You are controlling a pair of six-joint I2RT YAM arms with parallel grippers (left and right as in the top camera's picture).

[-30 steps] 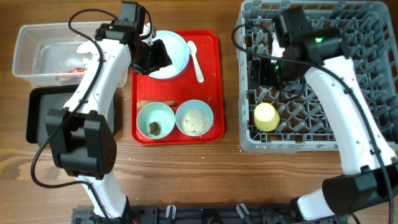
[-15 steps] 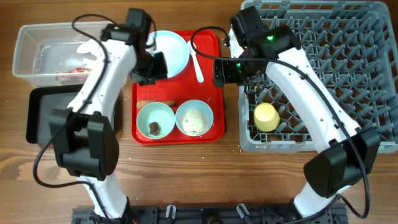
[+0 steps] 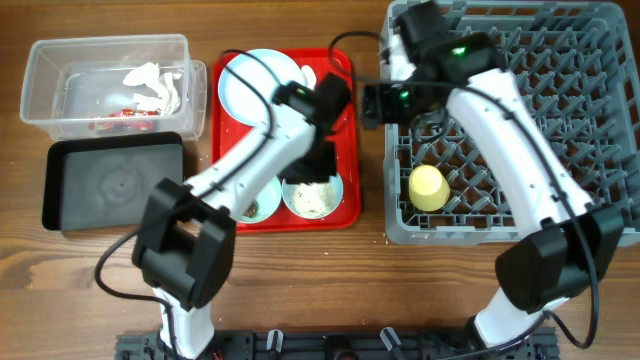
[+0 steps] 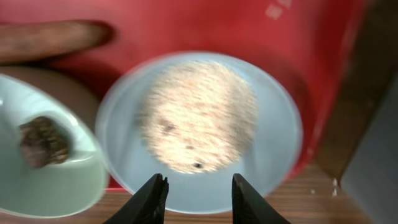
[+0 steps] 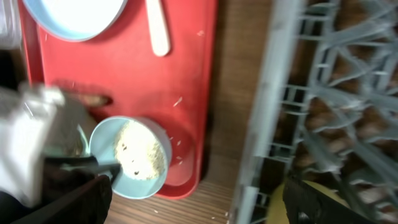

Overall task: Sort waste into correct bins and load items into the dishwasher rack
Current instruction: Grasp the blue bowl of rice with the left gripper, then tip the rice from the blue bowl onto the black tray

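One white spoon (image 5: 157, 28) lies handle-first toward the rice bowl (image 5: 140, 188).

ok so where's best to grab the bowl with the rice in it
The rice bowl by its rim, one finger inside, one outside, straight down on the side away from the second bowl: it sits upright and that bowl crowds its other side.

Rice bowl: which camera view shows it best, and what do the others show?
Left wrist: the rice bowl fills the frame. Overhead, the left arm partly covers it; the right wrist view shows it small, low-left.
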